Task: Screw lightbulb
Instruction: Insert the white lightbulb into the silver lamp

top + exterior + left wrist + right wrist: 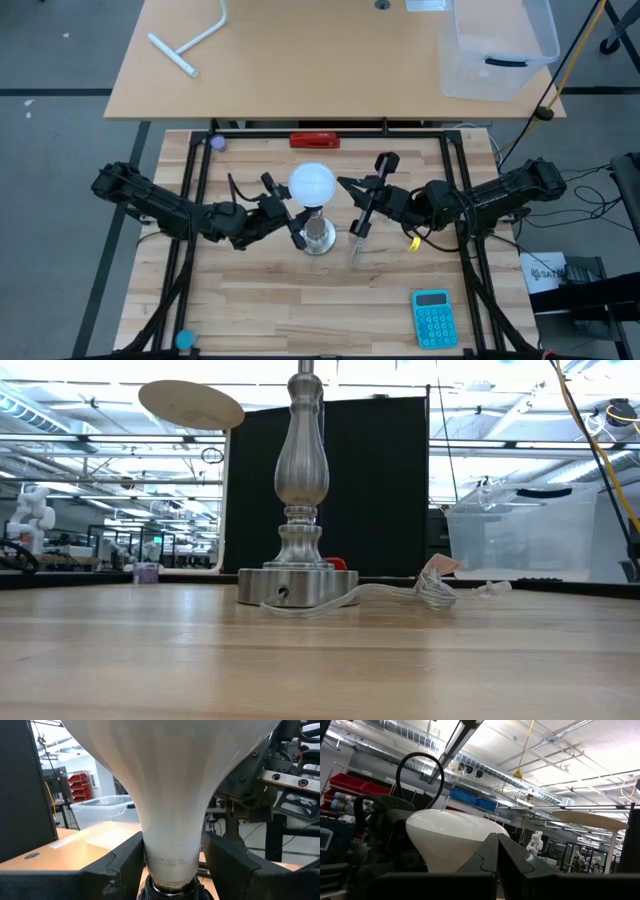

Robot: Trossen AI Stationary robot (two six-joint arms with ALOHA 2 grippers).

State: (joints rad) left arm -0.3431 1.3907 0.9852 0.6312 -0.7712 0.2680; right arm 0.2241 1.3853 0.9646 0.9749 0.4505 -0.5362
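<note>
The white lightbulb (312,184) stands upright on the black top of the silver lamp stand (298,510), whose round foot (297,586) rests on the wooden table. In the left wrist view the bulb's neck (172,830) narrows down to its silvery screw base (170,890), which sits in the black socket. My left gripper (300,215) is part open around the neck from the table's left. My right gripper (343,183) is shut and empty, level with the bulb's domed head (445,840) and close to its right side. The low view shows neither the bulb nor the grippers. My left gripper is around the bulb's narrow neck (150,855) just above the screw base, one finger (120,870) on each side. The fingers come level from the table's left. The bulb stands upright with its base in the stand's socket. My right gripper: I cannot tell whether its shut tips touch the bulb's head.
The lamp's clear cord (400,594) and a small clear-pink piece (438,568) lie right of the foot. A red object (315,140) lies at the far edge, and a blue calculator (433,318) at the near right. A clear bin (495,50) stands on the table beyond.
</note>
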